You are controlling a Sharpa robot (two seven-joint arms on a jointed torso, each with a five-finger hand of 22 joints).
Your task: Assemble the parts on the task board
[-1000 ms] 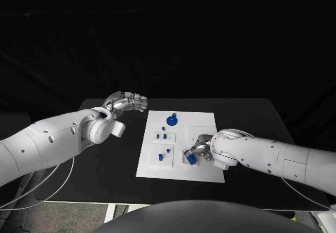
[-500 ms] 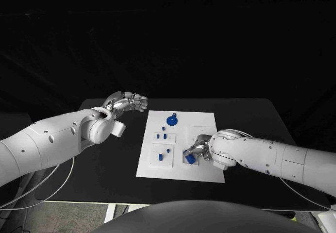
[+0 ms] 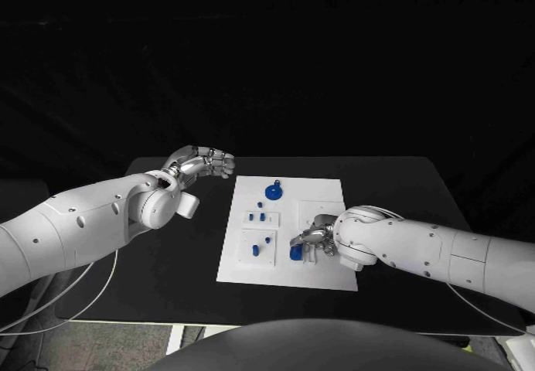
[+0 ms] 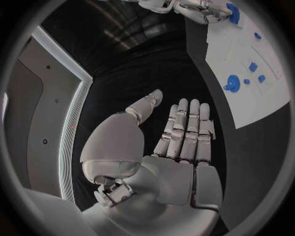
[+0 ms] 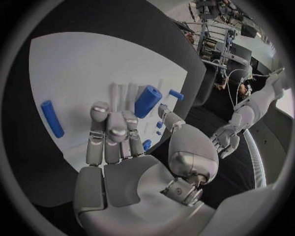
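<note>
The white task board point(image 3: 287, 232) lies in the middle of the black table. My right hand point(image 3: 317, 239) rests over the board's near right part and pinches a blue cylinder part point(image 3: 297, 252) between thumb and fingers; the same cylinder part point(image 5: 148, 101) stands tilted beyond the fingertips point(image 5: 117, 120). A blue bar point(image 5: 51, 118) lies flat on the board point(image 5: 86, 69). A round blue part with a knob point(image 3: 274, 189) sits at the board's far end, with small blue parts point(image 3: 259, 217) and an oblong blue part point(image 3: 257, 250) nearer. My left hand point(image 3: 202, 164) hovers off the board's far left corner, fingers partly curled and close together, holding nothing point(image 4: 184, 132).
The black table point(image 3: 401, 185) extends on both sides of the board. My left forearm point(image 3: 100, 216) crosses the table's left side. The left wrist view shows the board point(image 4: 246, 93) with the round blue part point(image 4: 231, 84) and my right hand point(image 4: 196, 10) far off.
My right hand has carried the blue cylinder part slightly to the left over the board. The left hand has stayed still.
</note>
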